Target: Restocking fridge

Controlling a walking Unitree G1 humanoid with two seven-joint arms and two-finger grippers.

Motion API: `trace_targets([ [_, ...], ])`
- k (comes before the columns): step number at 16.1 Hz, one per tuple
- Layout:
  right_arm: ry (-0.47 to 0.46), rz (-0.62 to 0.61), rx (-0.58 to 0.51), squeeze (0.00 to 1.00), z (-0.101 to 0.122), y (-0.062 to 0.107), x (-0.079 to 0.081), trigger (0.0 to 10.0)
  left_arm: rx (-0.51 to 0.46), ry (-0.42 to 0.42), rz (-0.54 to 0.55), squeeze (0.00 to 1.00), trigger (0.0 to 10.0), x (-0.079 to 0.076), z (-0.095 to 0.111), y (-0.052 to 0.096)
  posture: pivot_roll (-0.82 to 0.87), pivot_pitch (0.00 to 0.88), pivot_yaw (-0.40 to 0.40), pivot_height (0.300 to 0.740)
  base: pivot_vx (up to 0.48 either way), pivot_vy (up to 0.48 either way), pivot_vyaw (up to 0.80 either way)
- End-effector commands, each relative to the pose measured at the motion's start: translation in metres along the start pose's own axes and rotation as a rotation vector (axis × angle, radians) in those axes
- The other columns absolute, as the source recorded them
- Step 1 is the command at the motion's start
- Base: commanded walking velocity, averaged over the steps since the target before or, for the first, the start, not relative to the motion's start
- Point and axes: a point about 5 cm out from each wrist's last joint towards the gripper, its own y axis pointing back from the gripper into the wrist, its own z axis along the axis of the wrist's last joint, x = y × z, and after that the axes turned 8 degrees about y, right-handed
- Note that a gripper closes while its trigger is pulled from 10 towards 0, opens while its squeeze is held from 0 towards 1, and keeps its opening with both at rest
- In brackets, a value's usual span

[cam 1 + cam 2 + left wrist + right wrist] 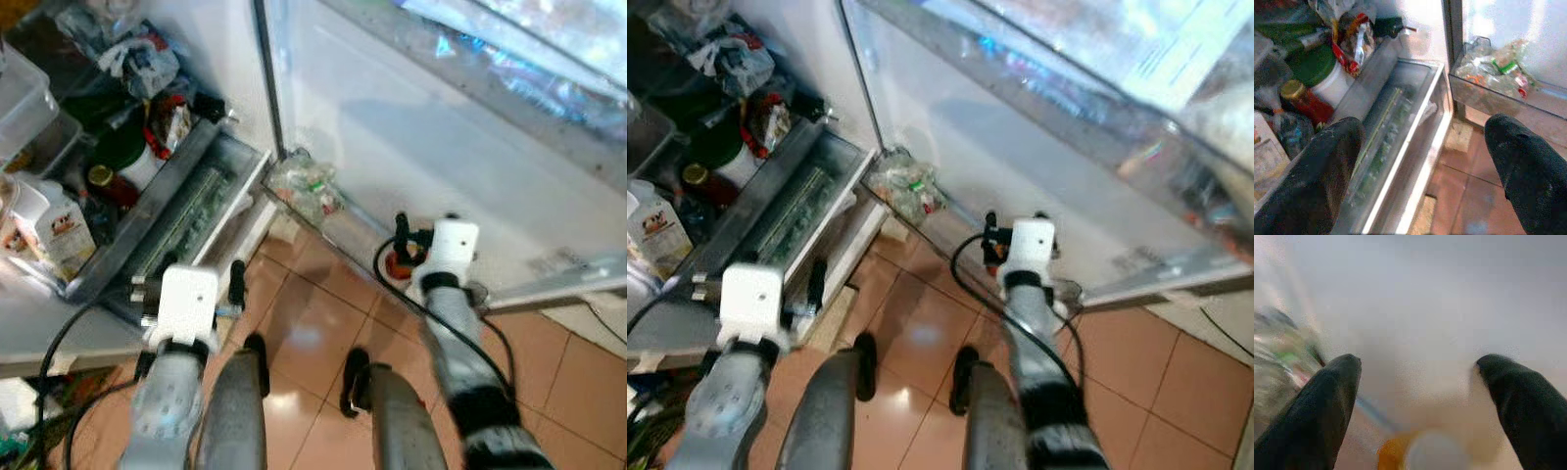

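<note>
Two silver, ribbed metal arms end in white box-shaped wrist housings, trailing black cables; the left gripper (1422, 161) and right gripper (1420, 396) carry long black fingers.

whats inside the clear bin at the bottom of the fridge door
The door bin holds a crumpled clear plastic bag with small green, orange and red bits showing through. What those bits are is unreadable, and anything beneath the bag is covered.

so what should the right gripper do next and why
Probably ease the right gripper back and away from the orange item in the door shelf. The fingers are spread wide and hold nothing, and the blurred item sits just below the gap.
</note>
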Motion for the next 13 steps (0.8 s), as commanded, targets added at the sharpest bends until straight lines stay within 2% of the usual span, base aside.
trace_targets([
  [1, 0.016, 0.019, -0.097, 1.0, 0.015, 0.002, -0.001, 10.0, 0.022, -0.002, 0.011, 0.0, 10.0, 0.002, -0.008, -0.002, 0.15, 0.261, 0.005, 0.74, 0.0, 0.0, 0.0],
  [4, 0.05, 0.035, -0.145, 1.0, 0.023, 0.007, -0.006, 10.0, -0.005, 0.011, -0.007, 0.0, 10.0, -0.003, -0.007, -0.016, 0.11, 0.227, 0.01, 0.74, 0.0, 0.0, 0.0],
  [6, 0.081, 0.023, -0.16, 1.0, 0.026, 0.02, -0.017, 10.0, -0.027, 0.026, -0.042, 0.0, 10.0, -0.011, -0.007, -0.027, 0.07, 0.19, 0.023, 0.74, 0.0, 0.0, 0.0],
  [8, 0.089, 0.033, -0.162, 1.0, 0.026, 0.03, -0.02, 10.0, -0.033, 0.025, -0.048, 0.0, 10.0, -0.01, -0.008, -0.032, 0.05, 0.163, 0.034, 0.74, 0.0, 0.0, 0.0],
  [10, 0.09, 0.079, -0.169, 1.0, 0.028, 0.042, -0.016, 10.0, -0.044, 0.017, -0.047, 0.0, 10.0, -0.007, -0.009, -0.039, 0.04, 0.137, 0.038, 0.74, 0.0, 0.0, 0.0],
  [12, 0.036, 0.163, -0.169, 1.0, 0.028, 0.052, -0.005, 10.0, -0.061, 0.012, -0.049, 0.0, 10.0, -0.007, -0.009, -0.046, 0.02, 0.108, 0.044, 0.74, 0.0, 0.0, 0.0],
  [13, 0.037, 0.179, -0.17, 1.0, 0.028, 0.051, -0.004, 10.0, -0.064, 0.013, -0.051, 0.0, 10.0, -0.008, -0.01, -0.049, 0.02, 0.103, 0.045, 0.74, 0.0, 0.0, 0.0],
])
